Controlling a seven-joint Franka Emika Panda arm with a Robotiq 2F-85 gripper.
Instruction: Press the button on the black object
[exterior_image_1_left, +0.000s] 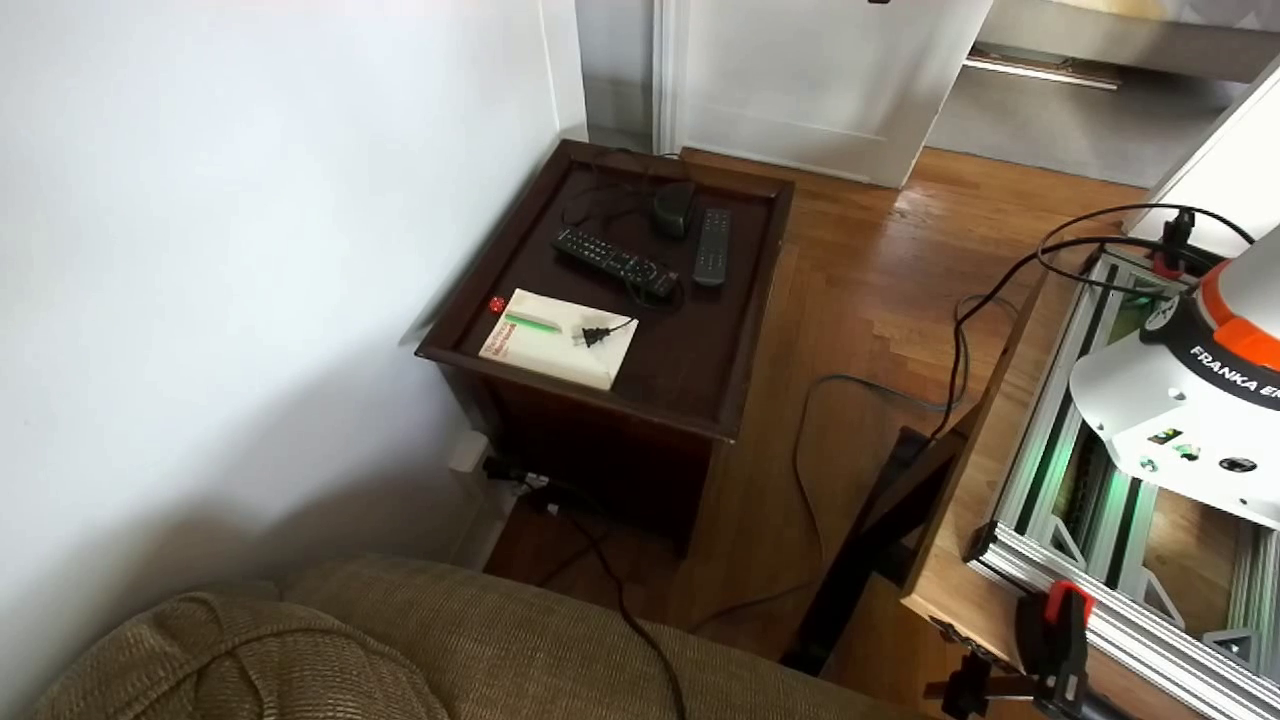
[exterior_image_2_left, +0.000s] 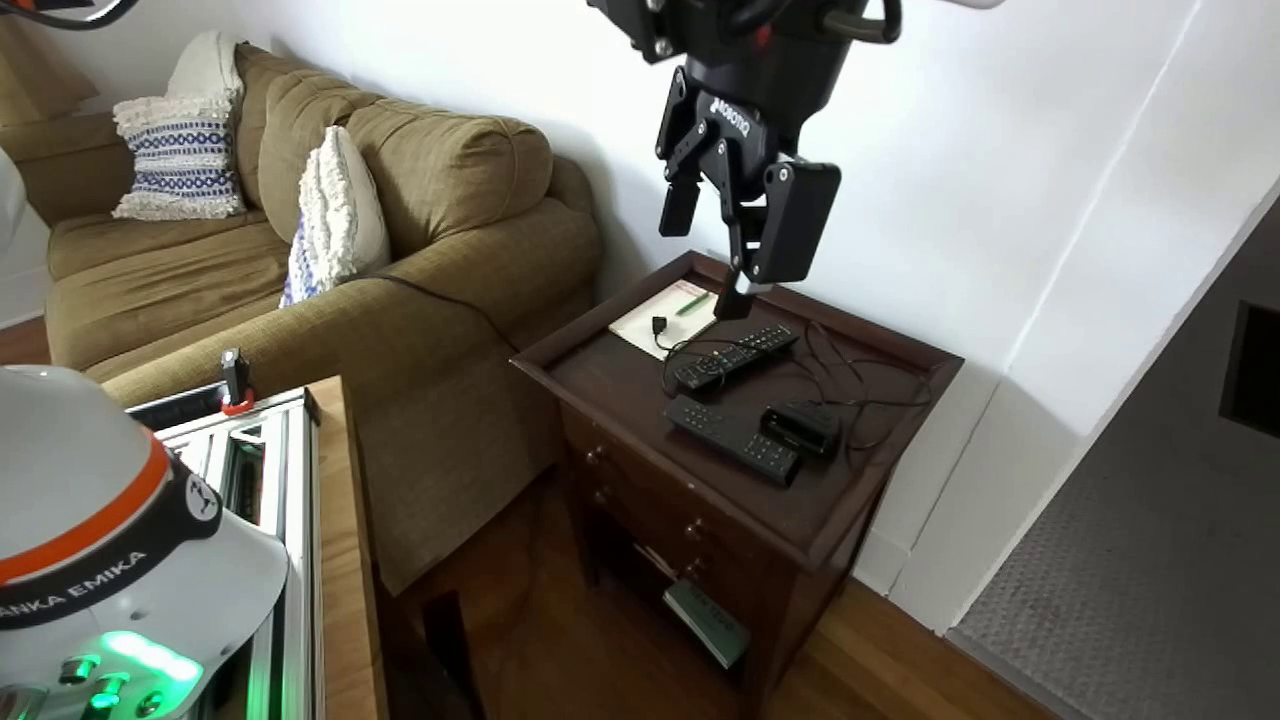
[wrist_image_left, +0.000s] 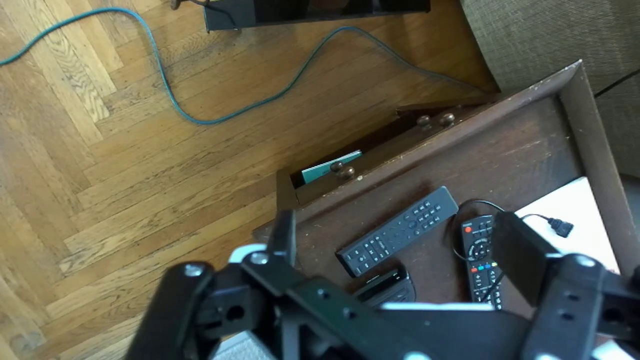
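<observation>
A small black device (exterior_image_1_left: 674, 208) with a cable sits on the dark wooden nightstand (exterior_image_1_left: 735, 400), beside a slim dark remote. It shows in both exterior views (exterior_image_2_left: 802, 427). In the wrist view the device (wrist_image_left: 385, 287) is partly hidden behind my gripper's linkage, and no button on it can be made out clearly. My gripper (exterior_image_2_left: 738, 240) is open and empty, held in the air above the nightstand and apart from everything on it. In the wrist view its fingers (wrist_image_left: 405, 245) are spread wide. The gripper is out of view in an exterior view.
The slim remote (wrist_image_left: 400, 230) and a longer black remote (wrist_image_left: 482, 255) lie near the device. A white book (exterior_image_1_left: 560, 340) with a green pen and a plug lies at the sofa end. Loose cables cross the top. A raised rim edges it. A wall and sofa (exterior_image_2_left: 450, 300) stand close.
</observation>
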